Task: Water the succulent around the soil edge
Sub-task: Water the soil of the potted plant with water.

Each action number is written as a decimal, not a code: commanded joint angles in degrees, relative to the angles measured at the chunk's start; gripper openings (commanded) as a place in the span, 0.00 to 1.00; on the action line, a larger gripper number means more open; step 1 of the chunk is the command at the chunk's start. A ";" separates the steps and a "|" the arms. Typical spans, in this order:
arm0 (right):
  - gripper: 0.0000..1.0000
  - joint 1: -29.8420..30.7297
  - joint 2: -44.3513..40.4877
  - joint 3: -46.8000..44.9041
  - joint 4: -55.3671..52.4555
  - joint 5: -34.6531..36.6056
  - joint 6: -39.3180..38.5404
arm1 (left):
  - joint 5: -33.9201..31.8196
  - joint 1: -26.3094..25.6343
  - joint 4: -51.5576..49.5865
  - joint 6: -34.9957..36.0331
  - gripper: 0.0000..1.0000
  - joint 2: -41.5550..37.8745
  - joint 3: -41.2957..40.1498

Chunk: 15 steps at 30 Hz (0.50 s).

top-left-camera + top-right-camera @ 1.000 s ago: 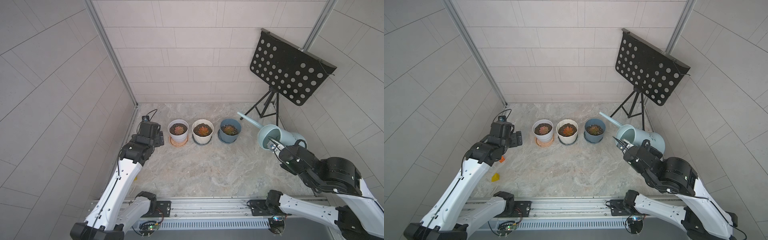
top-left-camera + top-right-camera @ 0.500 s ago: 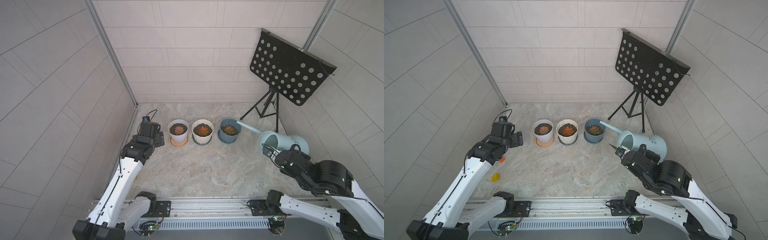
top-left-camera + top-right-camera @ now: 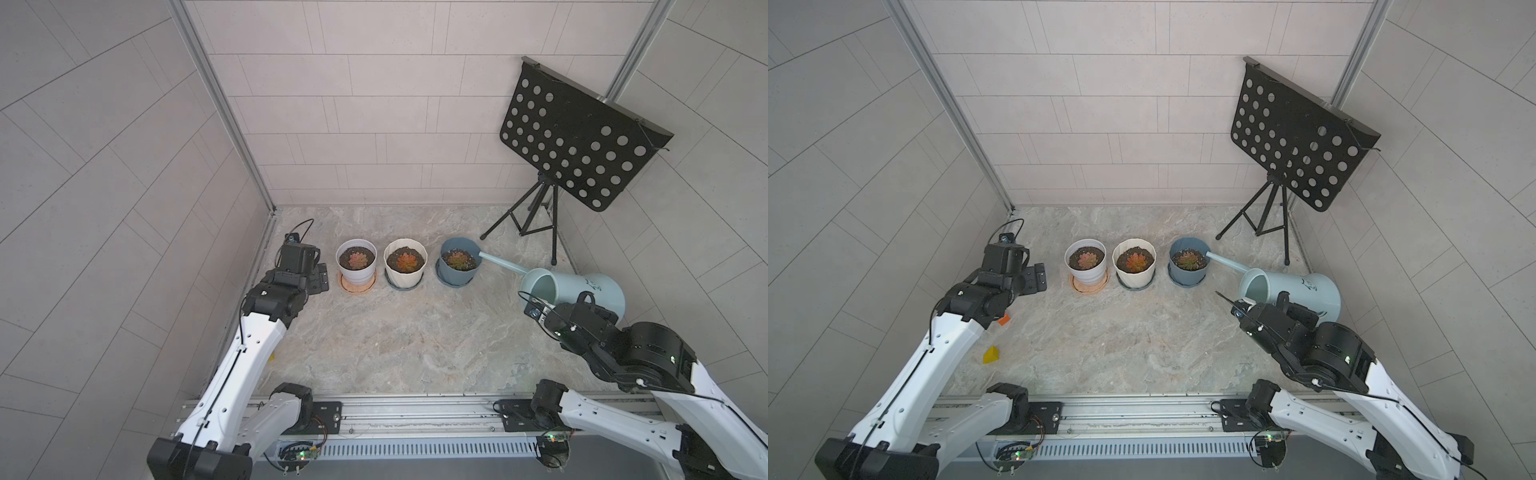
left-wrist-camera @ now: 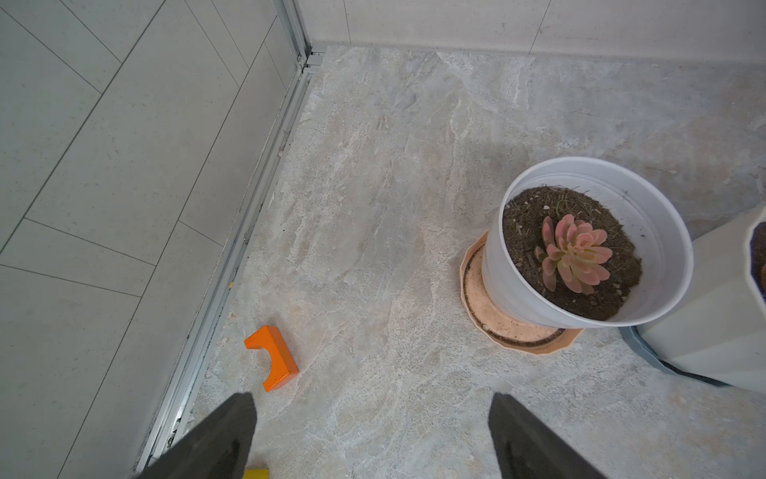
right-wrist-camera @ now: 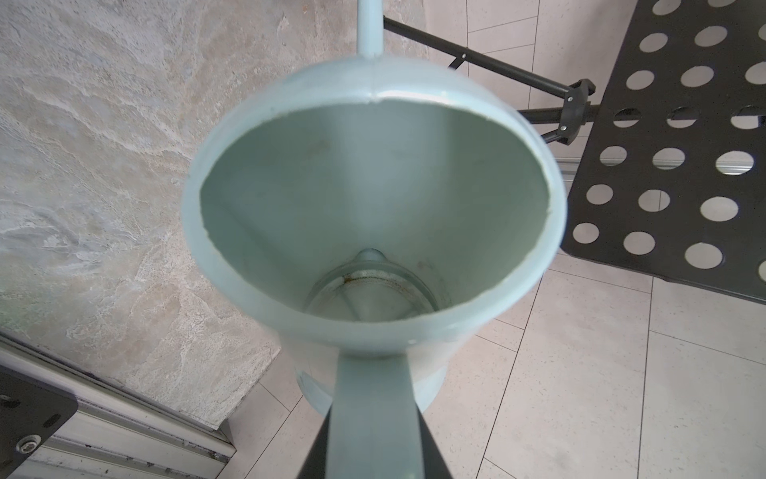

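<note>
– On the right side of the marble-patterned desk (image 3: 395, 340), what is the right pincer (image 5: 372, 452) doing?
– It is clamped tight on the flat handle (image 5: 372, 385) of the pale blue plastic watering can (image 3: 598, 291), one finger on each side. The can is tipped far over, and its long thin spout (image 3: 500, 263) reaches to the rim of the round blue pot (image 3: 457, 276), on the side nearest that arm.
– And the plant?
– The reddish-green rosette succulent (image 3: 458, 259) sits mid-soil in that pot. It is last in a row with a cream ribbed pot (image 3: 405, 276) and a white round pot (image 3: 356, 272) on a peach saucer (image 3: 357, 287). Whether water runs, I cannot tell.
– The left pincer (image 4: 373, 435)?
– Spread wide and holding nothing, near the white pot. A small orange arched block (image 4: 271, 363) lies on the desk close by, next to the wall (image 4: 124, 166).
</note>
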 commanded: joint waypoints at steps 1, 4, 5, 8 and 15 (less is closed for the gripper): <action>0.00 -0.17 -0.11 -0.29 -10.45 3.02 -0.66 | 0.10 0.43 0.66 0.13 0.96 -0.03 -0.71; 0.00 -0.21 0.07 -0.89 -10.19 3.02 -0.83 | 0.20 0.49 0.58 0.11 0.96 0.14 -0.69; 0.00 -0.21 0.23 -1.02 -10.01 3.06 -0.83 | 0.28 0.52 0.60 0.07 0.96 0.14 -0.67; 0.00 -0.21 0.81 -1.24 -9.21 3.08 -1.07 | 0.47 0.68 0.57 0.14 0.96 0.14 -0.71; 0.00 -0.65 2.40 -1.32 -7.05 3.35 -2.78 | 0.59 0.86 0.52 0.14 0.96 0.35 -0.63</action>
